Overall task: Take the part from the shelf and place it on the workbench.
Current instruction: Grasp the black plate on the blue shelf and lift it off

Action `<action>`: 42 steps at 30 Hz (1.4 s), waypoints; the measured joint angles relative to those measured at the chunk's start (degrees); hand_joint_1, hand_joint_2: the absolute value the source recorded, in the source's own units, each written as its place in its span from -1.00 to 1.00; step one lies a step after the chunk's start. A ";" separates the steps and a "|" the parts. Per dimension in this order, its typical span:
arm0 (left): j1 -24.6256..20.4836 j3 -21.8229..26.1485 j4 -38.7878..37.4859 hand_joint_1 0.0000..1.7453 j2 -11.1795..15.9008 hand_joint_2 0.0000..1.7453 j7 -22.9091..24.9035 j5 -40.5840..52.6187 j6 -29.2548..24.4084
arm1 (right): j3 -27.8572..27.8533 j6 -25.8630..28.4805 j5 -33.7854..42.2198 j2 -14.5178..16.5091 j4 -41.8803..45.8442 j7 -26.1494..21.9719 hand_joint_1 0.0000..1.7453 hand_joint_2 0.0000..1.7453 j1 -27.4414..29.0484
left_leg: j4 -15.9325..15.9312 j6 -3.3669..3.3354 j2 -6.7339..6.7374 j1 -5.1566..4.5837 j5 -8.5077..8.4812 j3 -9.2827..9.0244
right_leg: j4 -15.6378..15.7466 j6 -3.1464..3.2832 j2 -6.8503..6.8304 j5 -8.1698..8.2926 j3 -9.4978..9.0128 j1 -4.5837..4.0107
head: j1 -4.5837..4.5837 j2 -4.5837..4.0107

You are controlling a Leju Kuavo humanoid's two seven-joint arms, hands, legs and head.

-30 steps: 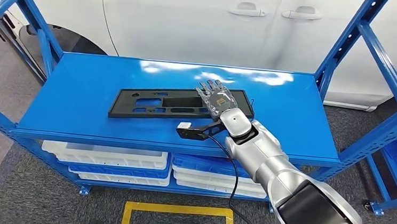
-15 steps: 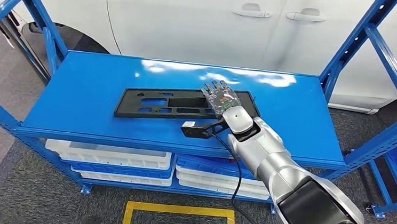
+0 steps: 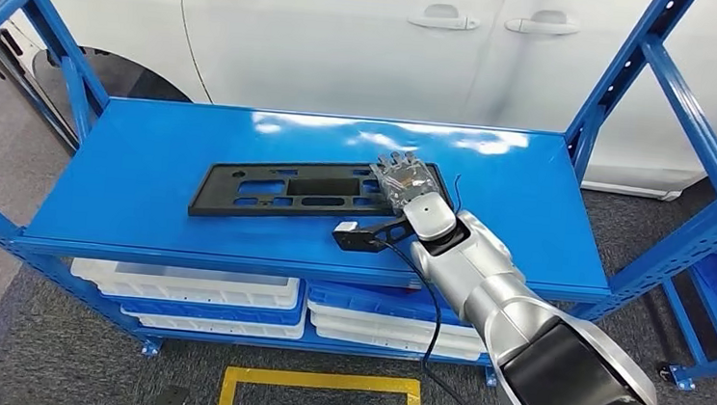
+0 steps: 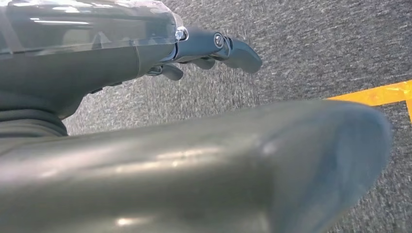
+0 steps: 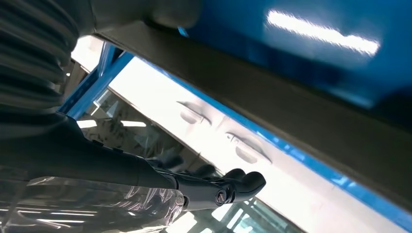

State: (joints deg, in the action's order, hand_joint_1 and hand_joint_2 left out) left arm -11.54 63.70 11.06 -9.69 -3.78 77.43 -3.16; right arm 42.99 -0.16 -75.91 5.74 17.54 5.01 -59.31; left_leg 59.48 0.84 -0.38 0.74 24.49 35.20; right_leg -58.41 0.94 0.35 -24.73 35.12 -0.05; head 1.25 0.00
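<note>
One part: a flat black panel point(image 3: 312, 190) with cut-out windows lies on the top board of the blue shelf point(image 3: 145, 162), long side running across, slightly skewed, so its right end sits nearest the robot's reaching arm.
Right hand: the right hand point(image 3: 407, 182) is stretched out over the panel's right end, fingers extended forward and low over it; whether they press on it or hover just above, the head view does not settle. In the right wrist view the hand point(image 5: 209, 187) shows dark fingers held out fairly straight with nothing between them, so I judge it spread and empty, not yet gripping.
Why there: the end of a thin flat plate is the easiest place to get fingers over an edge, and this end is the one within the arm's reach.
Left hand: the left hand point(image 4: 209, 48) hangs beside the body over grey carpet point(image 4: 316, 43), fingers loosely curled, holding nothing; it is kept out of the way, as the reach is one-armed.
Cable: a black cable point(image 3: 431, 315) runs from the small camera block point(image 3: 350, 235) at the right wrist down along the arm.
Surroundings: a white car point(image 3: 367, 39) stands behind the shelf; white and blue trays point(image 3: 189, 286) are stacked on the lower level; a yellow floor line point(image 3: 321, 381) marks the standing spot.
Stage: I judge the grasp only about to begin; the worktop is not visible.
</note>
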 joint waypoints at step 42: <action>0.64 -0.01 -0.02 -1.00 0.27 -1.00 -1.41 -0.69 -0.07 | -8.57 8.40 7.96 -0.58 6.38 -16.36 0.92 1.00 -0.59 | -1.73 -1.66 0.12 0.49 -0.01 -1.10 | -15.06 -2.26 -0.06 -5.51 7.58 0.74 | 0.00 0.00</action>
State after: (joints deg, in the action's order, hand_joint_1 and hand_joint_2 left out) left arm -10.90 63.69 11.04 -9.42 -5.19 76.74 -3.23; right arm 34.42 8.23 -67.95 5.15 23.92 -11.35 -59.90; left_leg 57.75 -0.83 -0.26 1.23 24.48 34.09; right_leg -73.48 -1.32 0.29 -30.23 42.70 0.69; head 1.25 0.00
